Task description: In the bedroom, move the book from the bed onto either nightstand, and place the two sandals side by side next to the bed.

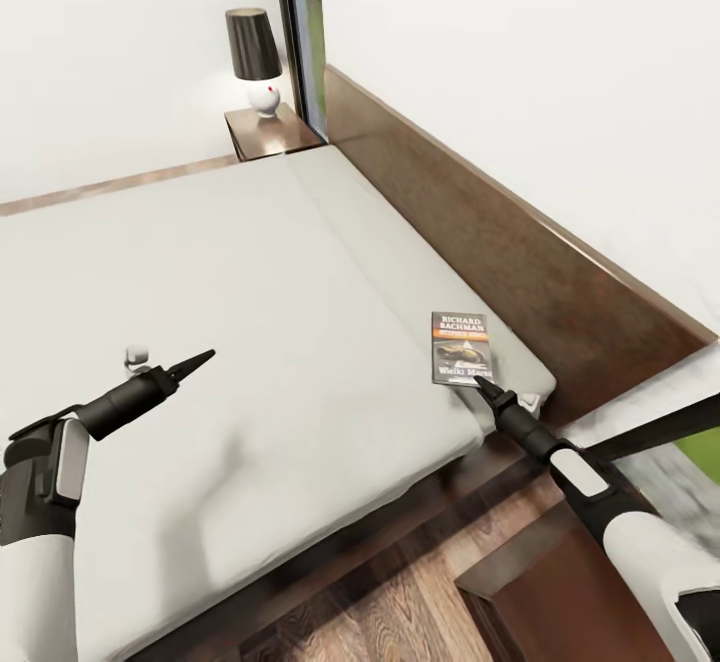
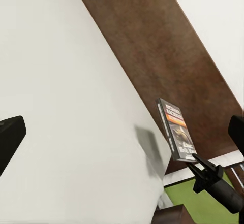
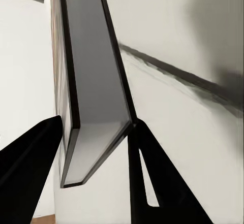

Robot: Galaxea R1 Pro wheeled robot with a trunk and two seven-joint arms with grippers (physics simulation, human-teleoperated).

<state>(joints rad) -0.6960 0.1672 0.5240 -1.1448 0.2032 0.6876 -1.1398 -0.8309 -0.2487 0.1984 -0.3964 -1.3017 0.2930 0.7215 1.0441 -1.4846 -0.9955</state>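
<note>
Right gripper (image 1: pixel 480 382) pinching near corner of the thin dark paperback book (image 1: pixel 459 347), lower right of frame, raised above pale grey mattress (image 1: pixel 250 282) by brown headboard (image 1: pixel 520 252); left gripper (image 1: pixel 200 357) fingers wide open, hovering mid-left

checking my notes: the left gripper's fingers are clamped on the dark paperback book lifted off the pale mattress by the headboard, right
Not the left. The right gripper has its fingers closed on the dark paperback book, as the right wrist view shows. The rest holds: it is raised off the pale mattress beside the dark wooden headboard.
</note>
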